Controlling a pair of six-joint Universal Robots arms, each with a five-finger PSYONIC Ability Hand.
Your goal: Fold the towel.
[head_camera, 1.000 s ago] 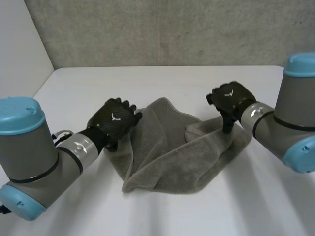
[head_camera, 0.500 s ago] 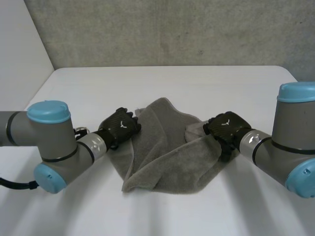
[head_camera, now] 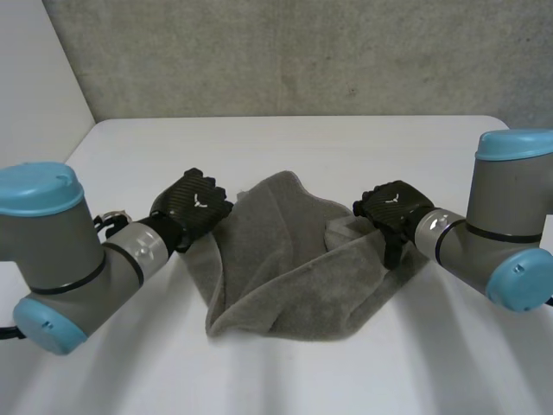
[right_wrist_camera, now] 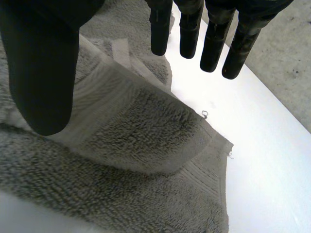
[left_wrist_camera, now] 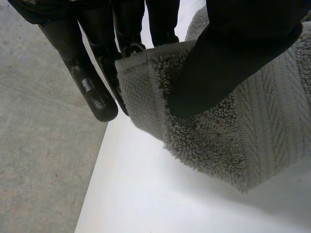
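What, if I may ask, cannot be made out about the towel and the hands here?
Head view: the backs of the left hand and right hand hide their fingertips.
Head view: the bunched towel hides its own lower layers and some corners.
Left wrist view: the towel's edge covers some fingertips.
Right wrist view: the thumb blocks the cloth behind it; contact cannot be told.

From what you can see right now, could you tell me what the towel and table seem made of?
The towel looks like grey cotton terry: looped, fuzzy pile with a flat woven band near its hem. The table looks like smooth white laminate or painted board; I cannot tell which.
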